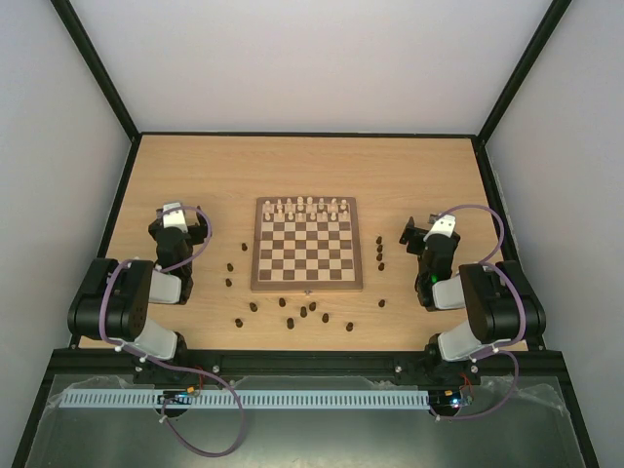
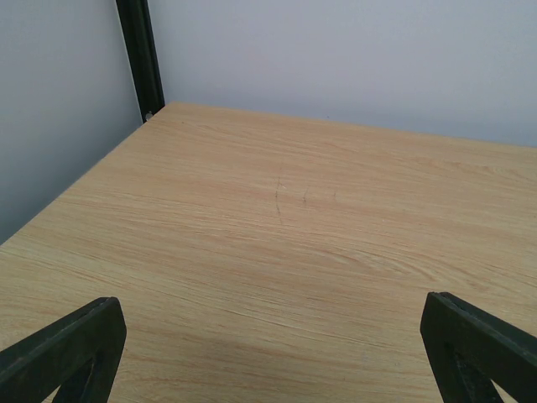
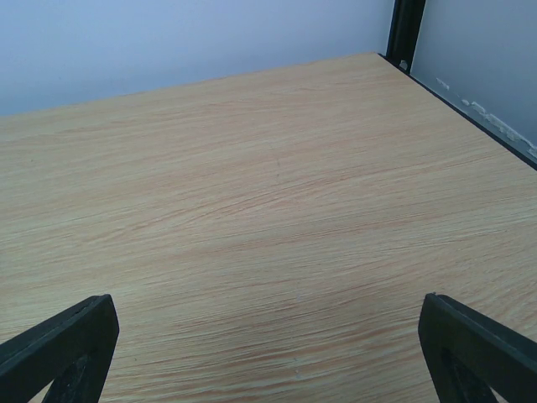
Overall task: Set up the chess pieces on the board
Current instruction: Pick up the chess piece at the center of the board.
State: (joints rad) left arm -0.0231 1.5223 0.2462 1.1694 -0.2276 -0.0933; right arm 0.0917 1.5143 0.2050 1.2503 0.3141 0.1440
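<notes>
Both arms folded low at near desk (image 2: 277, 210) edge. Left tool (image 2: 268, 327) wide open, empty, above bare desk; right tool (image 3: 268, 323) same. Chess pieces (image 1: 303, 314) scattered on desk along near side of the board (image 1: 307, 287) and both flanks, all off it. Cream pieces (image 1: 310, 206) fill far two rows.

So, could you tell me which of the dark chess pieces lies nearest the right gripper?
The rearmost dark piece in the short column just right of the board; it sits closest to the right gripper, while the rest lie farther off.
</notes>
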